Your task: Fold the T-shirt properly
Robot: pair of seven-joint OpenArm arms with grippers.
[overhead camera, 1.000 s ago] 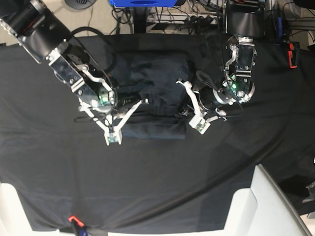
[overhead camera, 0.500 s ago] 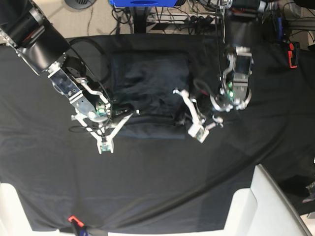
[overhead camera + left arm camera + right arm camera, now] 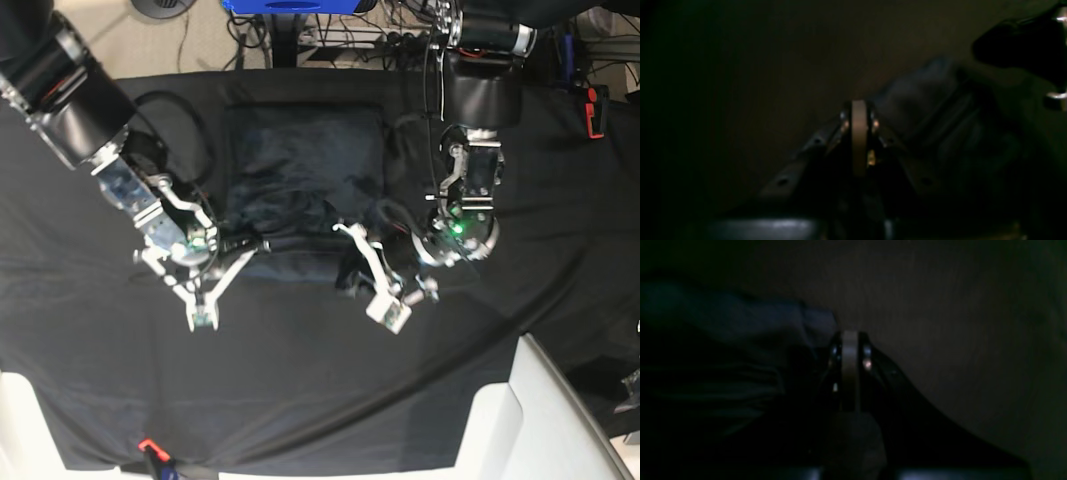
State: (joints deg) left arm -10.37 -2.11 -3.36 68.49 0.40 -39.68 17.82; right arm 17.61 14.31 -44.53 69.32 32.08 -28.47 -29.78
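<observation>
The right tool (image 3: 849, 340) shows with its jaws pressed together, empty. The T-shirt (image 3: 740, 326) lies bunched just left of it, on the dark desk (image 3: 957, 323).

No readable text, labels or numbers; wrist views perhaps too dark to tell.

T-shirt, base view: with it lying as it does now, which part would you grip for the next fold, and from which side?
Probably the near hem edge of the T-shirt, at its two corners. It lies as a flat rectangle on the black table cloth, and that edge faces both grippers, so come in low from the front and fold away.
</observation>
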